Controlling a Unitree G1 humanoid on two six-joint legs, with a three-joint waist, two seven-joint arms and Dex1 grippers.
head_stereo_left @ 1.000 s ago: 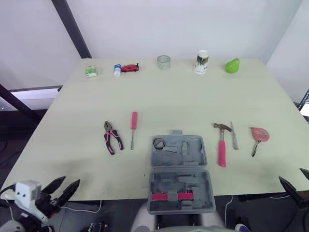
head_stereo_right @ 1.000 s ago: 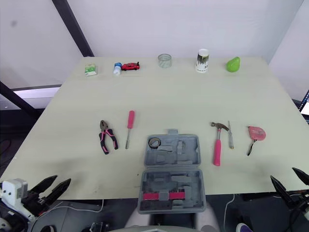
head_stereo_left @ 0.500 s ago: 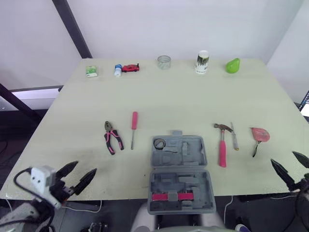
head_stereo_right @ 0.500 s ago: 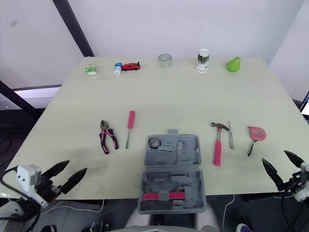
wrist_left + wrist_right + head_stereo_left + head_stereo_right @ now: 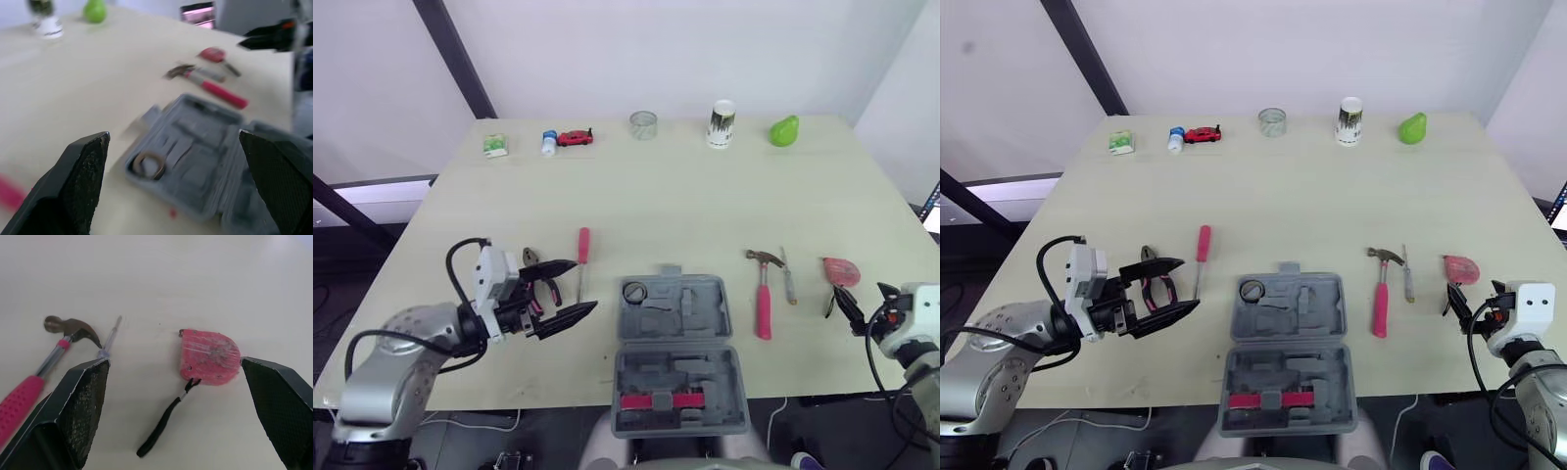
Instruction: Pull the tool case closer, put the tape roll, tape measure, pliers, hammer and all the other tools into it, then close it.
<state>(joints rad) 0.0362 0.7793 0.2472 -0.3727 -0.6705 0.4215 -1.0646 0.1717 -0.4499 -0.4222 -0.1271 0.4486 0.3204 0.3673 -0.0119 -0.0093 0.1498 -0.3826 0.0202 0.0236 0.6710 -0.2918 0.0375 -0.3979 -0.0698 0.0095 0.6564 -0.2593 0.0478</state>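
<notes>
1. The open tool case (image 5: pixel 680 348) lies at the table's near edge, with the tape roll (image 5: pixel 635 291) in its far left corner
2. The left gripper (image 5: pixel 585 284) hovers just left of the case, fingers spread apart, above the pliers (image 5: pixel 545 291)
3. The right gripper (image 5: pixel 174 361), fingers wide apart, faces the tape measure (image 5: pixel 210 357) near the right edge
4. The hammer (image 5: pixel 763 294) lies right of the case, and a screwdriver (image 5: pixel 582 257) lies to its left
</notes>
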